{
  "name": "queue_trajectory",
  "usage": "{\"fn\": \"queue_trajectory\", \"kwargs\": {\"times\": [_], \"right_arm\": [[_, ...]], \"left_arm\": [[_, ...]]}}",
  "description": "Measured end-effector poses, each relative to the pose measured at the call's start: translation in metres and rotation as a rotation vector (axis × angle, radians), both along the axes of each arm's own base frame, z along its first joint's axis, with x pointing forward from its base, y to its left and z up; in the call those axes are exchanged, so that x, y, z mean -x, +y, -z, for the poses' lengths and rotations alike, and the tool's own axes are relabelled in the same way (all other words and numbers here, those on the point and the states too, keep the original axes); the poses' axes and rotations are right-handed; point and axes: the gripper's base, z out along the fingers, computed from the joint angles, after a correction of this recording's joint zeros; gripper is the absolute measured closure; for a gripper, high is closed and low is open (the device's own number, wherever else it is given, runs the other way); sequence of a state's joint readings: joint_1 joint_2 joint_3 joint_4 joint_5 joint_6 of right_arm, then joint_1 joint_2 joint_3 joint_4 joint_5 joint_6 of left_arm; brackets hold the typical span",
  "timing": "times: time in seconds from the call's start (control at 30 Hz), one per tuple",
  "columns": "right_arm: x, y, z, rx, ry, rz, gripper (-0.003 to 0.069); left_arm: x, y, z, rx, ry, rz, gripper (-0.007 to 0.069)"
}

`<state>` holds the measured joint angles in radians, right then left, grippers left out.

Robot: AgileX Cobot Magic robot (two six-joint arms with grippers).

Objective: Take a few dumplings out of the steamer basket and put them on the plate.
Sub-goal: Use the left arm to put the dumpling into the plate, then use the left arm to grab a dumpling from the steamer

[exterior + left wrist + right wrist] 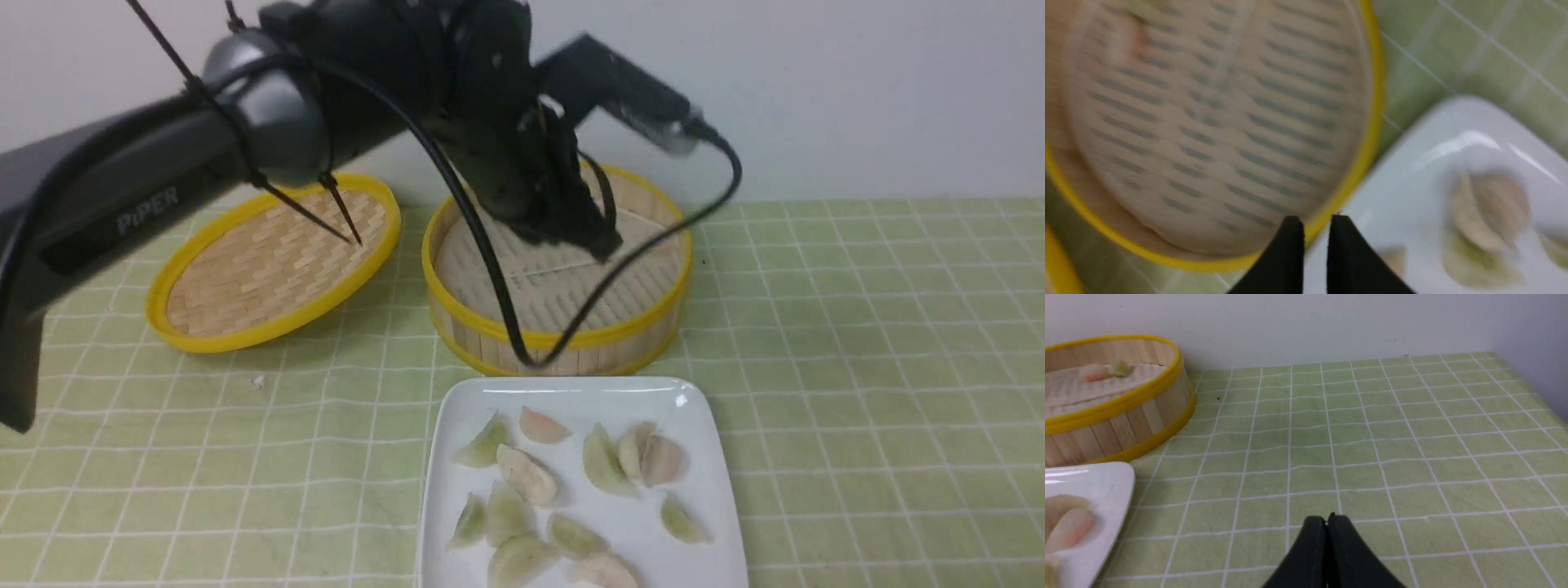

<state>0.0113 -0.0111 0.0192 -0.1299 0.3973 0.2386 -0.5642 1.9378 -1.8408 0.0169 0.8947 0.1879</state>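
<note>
The steamer basket [555, 335] stands behind the white plate [571, 392]. Several dumplings [526, 474] lie on the plate. In the right wrist view, a pinkish and a greenish dumpling [1106, 371] rest on the liner near the far wall of the basket [1118, 404]. My left gripper [600, 241] hangs over the basket's middle. In the blurred left wrist view, the left gripper [1316, 218] shows only a narrow gap between its fingers, with nothing in it, over the basket rim [1367, 134] and the plate [1412, 163]. My right gripper [1327, 517] is shut and empty above the cloth, to the right of the plate [1098, 482].
The flat woven lid [273, 261] with a yellow rim lies left of the basket. A green checked cloth [857, 367] covers the table, and a pale wall stands behind it. The left arm's cable [522, 351] loops down over the basket's front rim.
</note>
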Motion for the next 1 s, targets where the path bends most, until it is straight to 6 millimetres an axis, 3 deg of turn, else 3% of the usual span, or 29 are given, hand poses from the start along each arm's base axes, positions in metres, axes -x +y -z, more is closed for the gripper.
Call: {"fn": "queue_trajectory", "kwargs": {"times": [0.1,0.2,0.37,0.5,0.8,1.0], "right_arm": [[0.0,0.0,0.0,0.0,0.0,0.0,0.0675],[0.0,0.0,0.0,0.0,0.0,0.0,0.0675],[0.0,0.0,0.0,0.0,0.0,0.0,0.0675],[0.0,0.0,0.0,0.0,0.0,0.0,0.0675],[0.0,0.0,0.0,0.0,0.0,0.0,0.0675],[0.0,0.0,0.0,0.0,0.0,0.0,0.0675]], "left_arm": [[-0.028,0.016,-0.014,0.088,-0.042,-0.056,0.0613],[-0.059,0.03,-0.005,0.137,-0.042,-0.044,0.061],[-0.106,0.044,0.034,0.22,-0.028,0.023,0.061],[-0.143,0.051,0.065,0.328,-0.127,0.023,0.061],[-0.164,0.047,0.114,0.334,-0.193,0.057,0.055],[-0.17,0.046,0.154,0.295,-0.165,0.062,0.0321]]}}
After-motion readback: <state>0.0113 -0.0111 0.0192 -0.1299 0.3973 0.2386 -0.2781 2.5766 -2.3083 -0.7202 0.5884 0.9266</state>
